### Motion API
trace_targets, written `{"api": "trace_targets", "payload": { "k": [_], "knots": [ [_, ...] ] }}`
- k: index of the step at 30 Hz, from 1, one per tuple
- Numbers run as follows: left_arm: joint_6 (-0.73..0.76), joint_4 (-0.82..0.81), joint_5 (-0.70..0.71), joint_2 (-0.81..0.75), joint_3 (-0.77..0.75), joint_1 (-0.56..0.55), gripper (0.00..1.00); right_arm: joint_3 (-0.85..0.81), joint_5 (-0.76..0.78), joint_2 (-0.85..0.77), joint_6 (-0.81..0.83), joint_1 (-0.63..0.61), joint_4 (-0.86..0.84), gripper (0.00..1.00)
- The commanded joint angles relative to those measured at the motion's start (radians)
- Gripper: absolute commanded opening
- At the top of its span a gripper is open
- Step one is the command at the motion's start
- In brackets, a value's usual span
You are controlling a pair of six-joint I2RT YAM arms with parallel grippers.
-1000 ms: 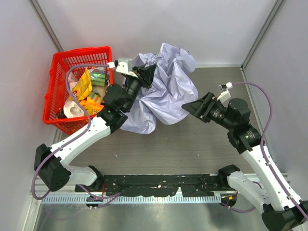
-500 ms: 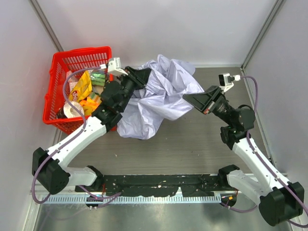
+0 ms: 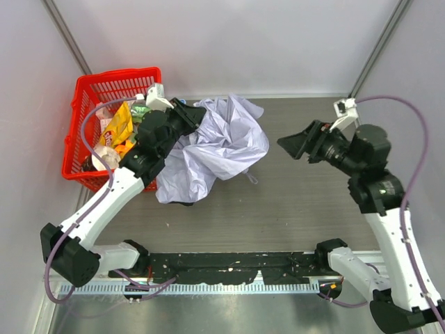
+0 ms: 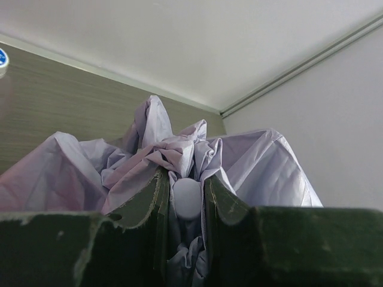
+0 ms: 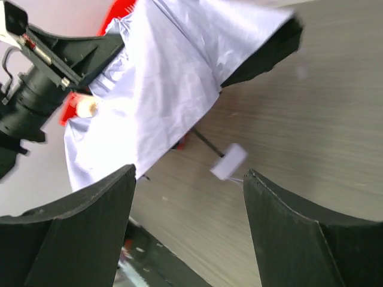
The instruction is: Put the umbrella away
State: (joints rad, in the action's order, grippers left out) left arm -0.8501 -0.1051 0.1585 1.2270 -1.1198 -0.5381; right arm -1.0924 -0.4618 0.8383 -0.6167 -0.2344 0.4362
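- Top external view: the umbrella (image 3: 219, 142) hangs from the left gripper as a crumpled heap of pale lavender fabric above the grey table (image 3: 299, 209), left of centre and toward the back.
- Its left edge touches the red basket (image 3: 82, 94), which stands in the far left corner.
- The basket holds a yellow packet (image 3: 118, 125), a white roll (image 3: 104, 158) and other small goods.
- The left gripper (image 3: 195, 115) reaches between basket and umbrella, its tips buried in the upper left folds.
- The right gripper (image 3: 286, 144) hangs to the right of the heap, apart from the fabric, pointing at it.

- Left wrist view: the left gripper (image 4: 185, 200) is clenched on the umbrella (image 4: 263, 167), with a bunched fold pinched between its two dark fingers (image 4: 146, 200).
- Fabric rises all around them and hides most of the table (image 4: 54, 89).
- The pale back wall (image 4: 179, 42) shows above.

- Right wrist view: the right gripper (image 5: 188, 176) is released, its fingers (image 5: 78, 233) spread wide with only bare table (image 5: 311, 119) between them.
- Ahead, the umbrella (image 5: 167, 78) drapes across the frame.
- A thin black shaft (image 5: 203, 140) and a light strap (image 5: 227, 162) stick out below its hem above the table.
- The left gripper (image 5: 72, 48) grips the fabric at the far side.
- Bits of the red basket (image 5: 112, 23) show behind it.
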Motion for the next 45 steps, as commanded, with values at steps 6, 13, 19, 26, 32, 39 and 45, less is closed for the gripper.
{"api": "trace_targets", "payload": {
  "k": [6,13,19,26,32,39,45],
  "knots": [
    [0.025,0.252,0.093,0.026,-0.213,0.004,0.00,-0.389,-0.043,0.108,0.304,-0.089,0.204,0.71],
    [-0.013,0.298,0.030,0.086,-0.252,-0.008,0.00,-0.581,0.309,0.364,0.432,-0.572,0.264,0.70],
    [0.006,0.289,0.026,0.112,-0.250,-0.055,0.00,-0.639,0.390,0.517,0.595,-0.695,0.288,0.70],
    [0.005,0.223,-0.017,0.098,-0.218,-0.083,0.00,-0.494,0.506,0.538,0.627,-0.704,0.185,0.45],
    [-0.013,-0.068,-0.151,0.020,-0.043,-0.083,0.00,-0.439,0.664,0.539,0.582,-0.662,0.131,0.00],
    [-0.012,-0.222,-0.324,0.019,0.025,-0.085,0.00,-0.423,0.646,0.518,0.491,-0.582,0.140,0.06],
    [0.081,-0.206,-0.312,0.011,0.028,-0.082,0.00,-0.429,0.477,0.417,0.454,-0.583,0.308,0.50]
  ]
}}
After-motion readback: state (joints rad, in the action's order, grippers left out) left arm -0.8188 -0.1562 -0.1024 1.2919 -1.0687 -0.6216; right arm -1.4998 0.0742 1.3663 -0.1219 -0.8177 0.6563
